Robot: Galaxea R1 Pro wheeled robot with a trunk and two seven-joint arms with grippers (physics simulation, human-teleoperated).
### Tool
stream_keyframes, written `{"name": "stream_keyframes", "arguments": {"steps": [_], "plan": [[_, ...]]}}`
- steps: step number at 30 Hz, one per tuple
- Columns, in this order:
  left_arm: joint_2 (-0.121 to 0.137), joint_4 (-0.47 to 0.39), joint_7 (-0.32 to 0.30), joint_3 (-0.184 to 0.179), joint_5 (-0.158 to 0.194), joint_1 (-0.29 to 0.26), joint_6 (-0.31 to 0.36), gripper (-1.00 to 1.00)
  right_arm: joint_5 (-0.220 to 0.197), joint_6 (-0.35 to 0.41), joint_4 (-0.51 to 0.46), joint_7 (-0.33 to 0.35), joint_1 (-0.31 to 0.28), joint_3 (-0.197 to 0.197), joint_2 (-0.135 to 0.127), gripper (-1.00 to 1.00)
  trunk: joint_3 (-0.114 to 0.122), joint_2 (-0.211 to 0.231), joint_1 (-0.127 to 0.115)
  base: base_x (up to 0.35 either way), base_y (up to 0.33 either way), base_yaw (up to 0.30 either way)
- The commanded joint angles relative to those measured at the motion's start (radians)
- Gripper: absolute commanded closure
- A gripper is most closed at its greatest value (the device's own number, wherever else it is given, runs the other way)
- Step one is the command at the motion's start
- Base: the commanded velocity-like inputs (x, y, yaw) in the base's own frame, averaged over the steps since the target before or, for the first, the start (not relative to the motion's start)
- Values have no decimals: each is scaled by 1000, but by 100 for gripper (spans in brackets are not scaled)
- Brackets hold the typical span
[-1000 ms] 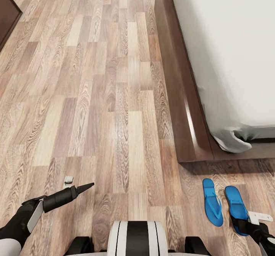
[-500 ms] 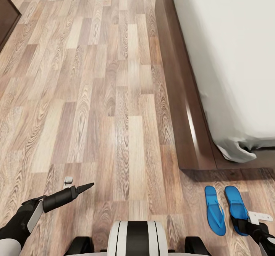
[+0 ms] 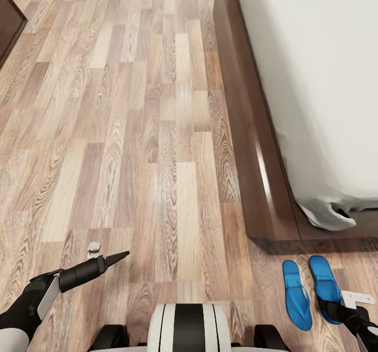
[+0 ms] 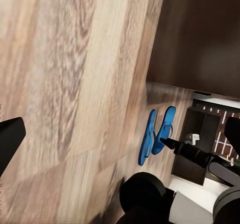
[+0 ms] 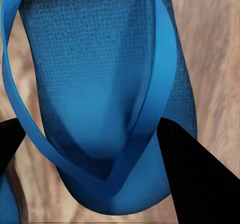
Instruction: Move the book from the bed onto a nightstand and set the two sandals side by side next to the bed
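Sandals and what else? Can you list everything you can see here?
sandals: two, bright blue, one on the floor just past the bed's corner, the other beside it in the right gripper
bed: one, dark brown frame with a light grey mattress, along the right
floor: light brown wood planks
dark furniture: one piece, dark brown, far left edge, cut off
left gripper: black, over bare floor, holding nothing
right gripper: black, holding the right-hand sandal, fingers on either side of its strap
robot base: white and black, bottom middle
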Motion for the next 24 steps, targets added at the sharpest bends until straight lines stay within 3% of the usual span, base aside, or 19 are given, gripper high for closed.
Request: {"name": "stream_keyframes", "arguments": {"steps": [1, 4, 10, 14, 24], "plan": [[0, 0, -2, 0, 3, 0, 10, -100, 8, -3, 0, 7, -1, -8, 1, 100, -4, 0, 0, 0, 0, 0], [0, 0, -2, 0, 3, 0, 10, -100, 8, -4, 0, 7, -1, -8, 1, 100, -16, -1, 2, 0, 0, 0], [0, 0, -3, 0, 3, 0, 10, -100, 8, -4, 0, 7, -1, -8, 1, 100, -16, -1, 2, 0, 0, 0], [0, 0, -2, 0, 3, 0, 11, -100, 8, -4, 0, 7, -1, -8, 1, 100, -31, -2, 3, 0, 0, 0], [0, 0, -2, 1, 3, 0, 11, -100, 8, -6, -5, 11, -1, -8, 1, 100, -31, -2, 3, 0, 0, 0]]}}
